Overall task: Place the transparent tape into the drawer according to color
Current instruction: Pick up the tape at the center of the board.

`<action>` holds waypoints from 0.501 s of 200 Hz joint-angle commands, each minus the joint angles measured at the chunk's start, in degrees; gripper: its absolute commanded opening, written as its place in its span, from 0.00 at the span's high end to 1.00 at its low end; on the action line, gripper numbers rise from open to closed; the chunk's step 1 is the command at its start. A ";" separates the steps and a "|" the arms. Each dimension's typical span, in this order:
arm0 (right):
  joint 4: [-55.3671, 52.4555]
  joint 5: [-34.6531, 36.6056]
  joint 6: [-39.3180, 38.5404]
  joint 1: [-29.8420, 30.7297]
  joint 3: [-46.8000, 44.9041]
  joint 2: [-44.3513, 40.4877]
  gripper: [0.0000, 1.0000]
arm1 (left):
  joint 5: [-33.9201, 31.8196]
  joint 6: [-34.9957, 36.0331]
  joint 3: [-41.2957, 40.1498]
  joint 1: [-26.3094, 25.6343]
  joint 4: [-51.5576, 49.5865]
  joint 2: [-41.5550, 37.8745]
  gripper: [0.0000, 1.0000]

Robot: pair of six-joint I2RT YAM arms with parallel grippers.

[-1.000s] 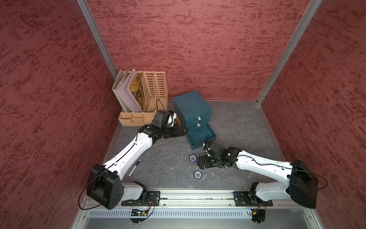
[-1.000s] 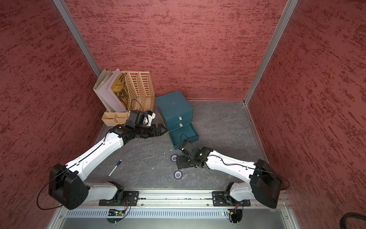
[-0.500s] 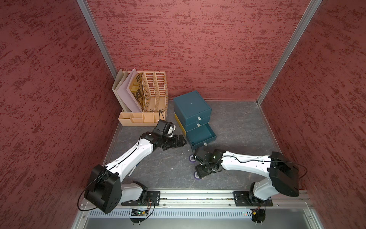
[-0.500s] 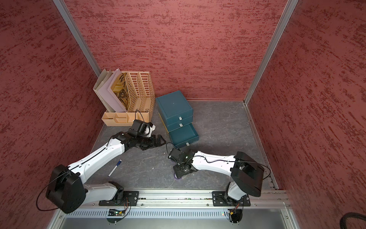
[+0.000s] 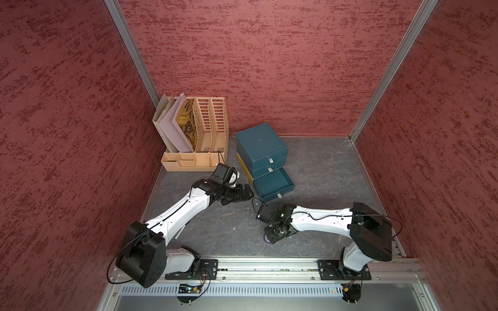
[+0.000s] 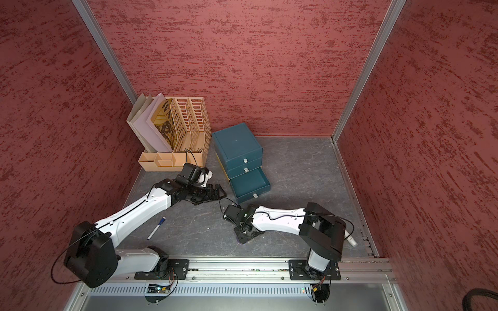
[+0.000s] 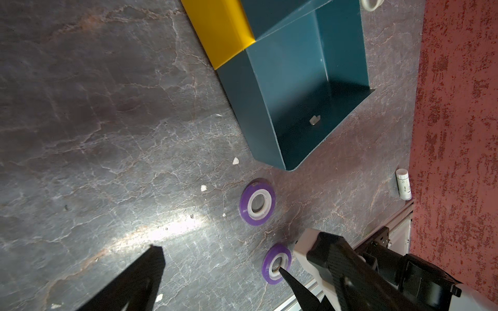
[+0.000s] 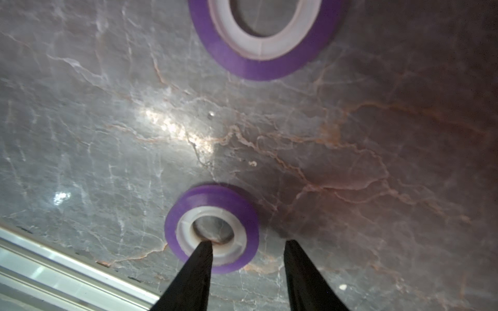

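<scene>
Where the gray tabletop (image 5: 323,172) meets the back wall, a tan organizer (image 5: 204,126) stands at 11 o'clock with folders in its leftmost slots. A blue chest (image 5: 260,142) stands just beside it at 12 o'clock. Its lowest drawer (image 7: 310,94) juts out toward 5 o'clock, and its blue floor is bare in the left wrist view. The two upper drawers are shut, so their contents are hidden.

The left pincer (image 5: 249,191) hovers at 9 o'clock of that drawer, jaws spread wide around nothing. The right pincer (image 8: 248,242) points down at 6 o'clock of the drawer, jaws partly apart astride one wall of a purple roll (image 8: 215,199). One fingertip (image 8: 204,245) sits inside the pale core. The other stands just outside the rim with a gap, so nothing is clamped.

In both top views only a purple sliver of this roll shows under the pincer. A second purple roll (image 7: 244,204) lies flat toward 12 o'clock, between the first and the drawer, hidden beneath the right arm in the top views. A pen (image 6: 156,229) lies at 8 o'clock, and a white tube (image 7: 403,185) lies by the right wall.
</scene>
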 commanded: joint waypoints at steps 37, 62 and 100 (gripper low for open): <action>-0.43 1.42 -0.14 1.37 2.67 2.79 0.64 | -1.00 0.19 -0.94 -0.22 -0.66 0.83 0.00; -1.20 1.85 0.06 1.65 2.80 3.36 0.73 | -1.15 0.23 -0.95 -0.23 -0.79 0.74 0.00; -1.46 2.51 0.76 1.91 2.80 4.25 0.86 | -1.17 0.32 -1.25 -0.31 -0.79 0.74 0.00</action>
